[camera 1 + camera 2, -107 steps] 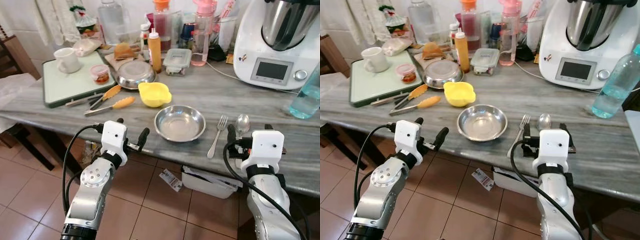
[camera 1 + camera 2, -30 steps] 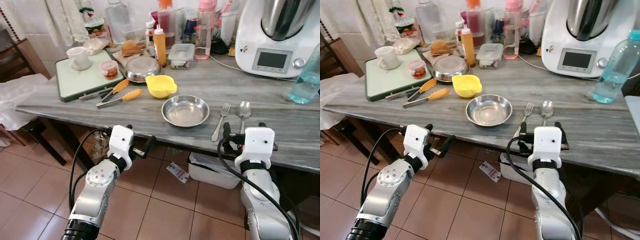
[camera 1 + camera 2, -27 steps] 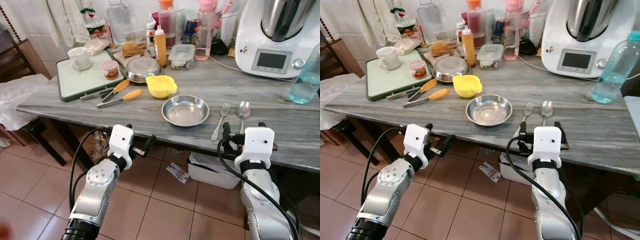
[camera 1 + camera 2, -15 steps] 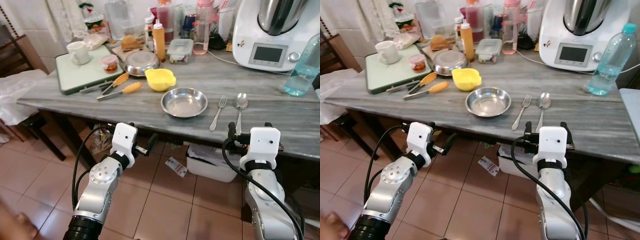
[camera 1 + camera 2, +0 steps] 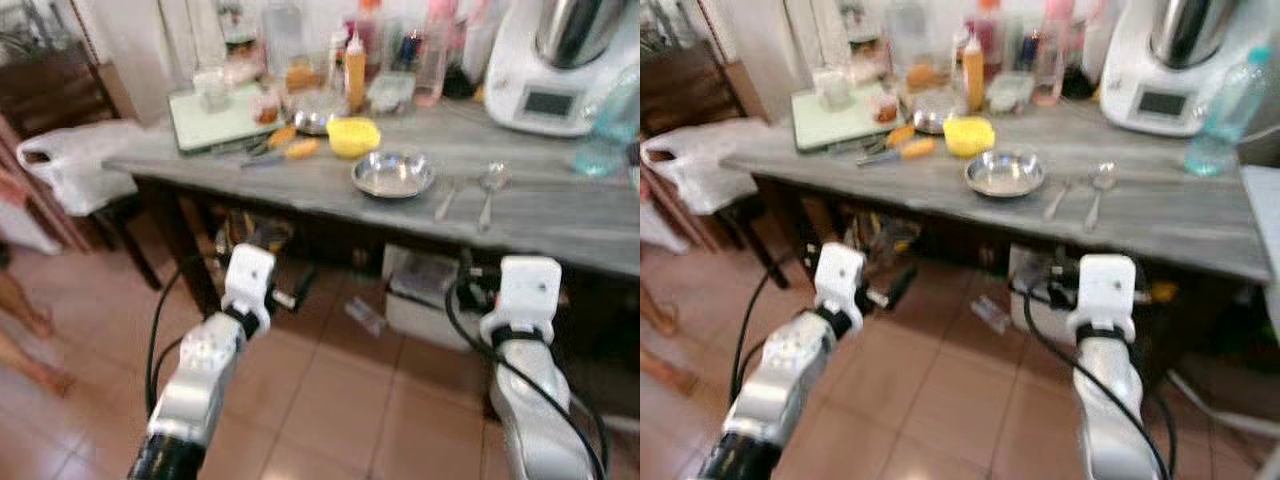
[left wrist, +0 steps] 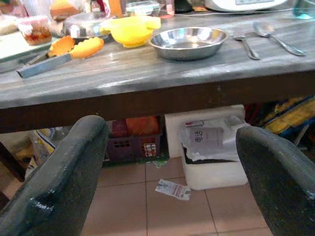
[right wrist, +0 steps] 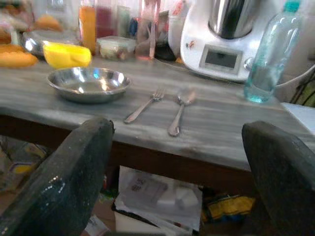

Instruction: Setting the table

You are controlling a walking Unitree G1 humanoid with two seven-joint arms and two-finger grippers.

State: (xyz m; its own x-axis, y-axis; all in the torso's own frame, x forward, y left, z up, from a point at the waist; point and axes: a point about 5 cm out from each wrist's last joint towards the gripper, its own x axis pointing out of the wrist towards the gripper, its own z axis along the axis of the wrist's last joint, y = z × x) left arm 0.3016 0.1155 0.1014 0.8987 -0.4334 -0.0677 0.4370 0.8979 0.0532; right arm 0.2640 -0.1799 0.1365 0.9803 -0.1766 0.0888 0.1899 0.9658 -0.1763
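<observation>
Bowl, fork and spoon laid on tabletop, bowl at 9 o'clock of fork; left gripper and right gripper spread, empty, in front of edge; setting looks mostly done.

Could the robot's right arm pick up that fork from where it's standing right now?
Probably not yet. The right tool hangs open above and short of the table edge, while the fork lies on top beside the spoon. Nothing blocks it; the arm would have to move closer and come down.
</observation>
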